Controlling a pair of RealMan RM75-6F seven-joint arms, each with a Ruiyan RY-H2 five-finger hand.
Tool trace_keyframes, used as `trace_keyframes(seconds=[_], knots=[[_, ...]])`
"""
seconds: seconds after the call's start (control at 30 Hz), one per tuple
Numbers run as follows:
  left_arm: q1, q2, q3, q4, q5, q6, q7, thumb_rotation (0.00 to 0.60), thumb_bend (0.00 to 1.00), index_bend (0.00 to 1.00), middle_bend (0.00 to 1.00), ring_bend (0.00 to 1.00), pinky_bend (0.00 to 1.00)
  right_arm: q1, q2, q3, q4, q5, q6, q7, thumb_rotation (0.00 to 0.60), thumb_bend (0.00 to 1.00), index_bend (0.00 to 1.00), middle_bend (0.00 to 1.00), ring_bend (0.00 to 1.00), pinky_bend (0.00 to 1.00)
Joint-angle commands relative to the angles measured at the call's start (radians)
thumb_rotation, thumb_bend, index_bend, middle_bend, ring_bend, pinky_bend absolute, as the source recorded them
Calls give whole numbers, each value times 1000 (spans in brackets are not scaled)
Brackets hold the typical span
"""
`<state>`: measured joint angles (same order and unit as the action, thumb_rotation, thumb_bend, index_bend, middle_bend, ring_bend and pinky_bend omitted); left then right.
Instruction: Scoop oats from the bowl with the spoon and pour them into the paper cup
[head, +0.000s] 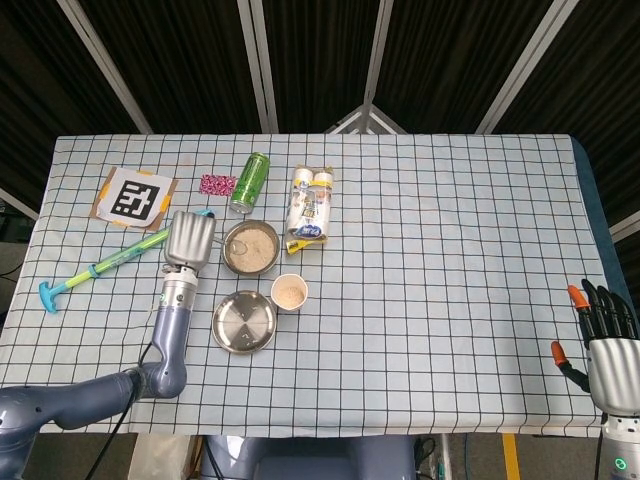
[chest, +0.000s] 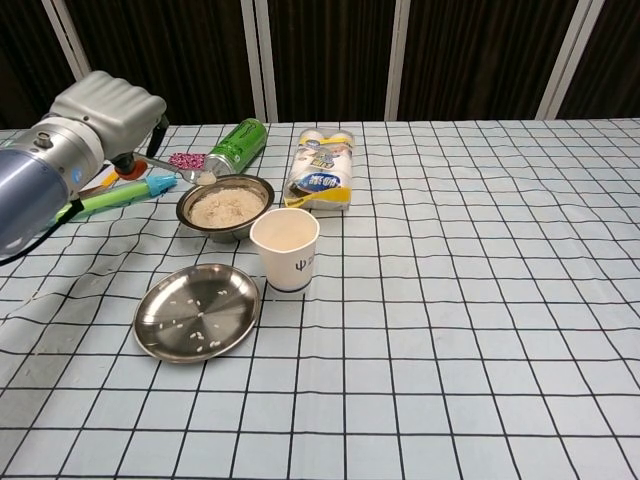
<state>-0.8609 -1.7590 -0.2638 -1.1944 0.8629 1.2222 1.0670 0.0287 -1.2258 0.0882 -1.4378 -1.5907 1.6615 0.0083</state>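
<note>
My left hand (head: 190, 240) (chest: 105, 105) holds a metal spoon (chest: 172, 168) by its handle, left of the steel bowl (head: 276, 257) (chest: 236, 232). The spoon's tip carries a little oats and hovers just above the bowl's far-left rim. Pale oats fill the bowl. In front of the bowl, to its right, stands the white paper cup (head: 289, 292) (chest: 285, 250), upright with oats inside. My right hand (head: 605, 335) hangs off the table's near right corner with its fingers apart and nothing in them.
A steel plate (head: 244, 321) (chest: 197, 312) with a few oat flakes lies before the bowl. Behind the bowl lie a green can (head: 250, 181) (chest: 236, 146) and a bottle pack (head: 310, 205) (chest: 322, 180). A green-blue long tool (head: 110, 262) (chest: 110, 195) lies left.
</note>
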Motion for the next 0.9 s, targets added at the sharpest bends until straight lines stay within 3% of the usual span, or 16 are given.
trace_keyframes(seconds=[0.03, 0.47, 0.9], knots=[[-4, 14, -3, -38, 14, 12, 3, 600, 462, 565, 1000, 1000, 1000, 0, 0, 0, -1, 1, -1, 0, 600, 383, 0, 44, 0, 92], [-41, 29, -2, -167, 36, 23, 59, 600, 462, 566, 1000, 1000, 1000, -1, 0, 0, -1, 0, 1, 2, 600, 383, 0, 44, 0, 92], [-57, 14, 50, -229, 65, 14, 92, 600, 462, 565, 1000, 1000, 1000, -2, -3, 2, 2, 0, 5, 5, 600, 383, 0, 44, 0, 92]])
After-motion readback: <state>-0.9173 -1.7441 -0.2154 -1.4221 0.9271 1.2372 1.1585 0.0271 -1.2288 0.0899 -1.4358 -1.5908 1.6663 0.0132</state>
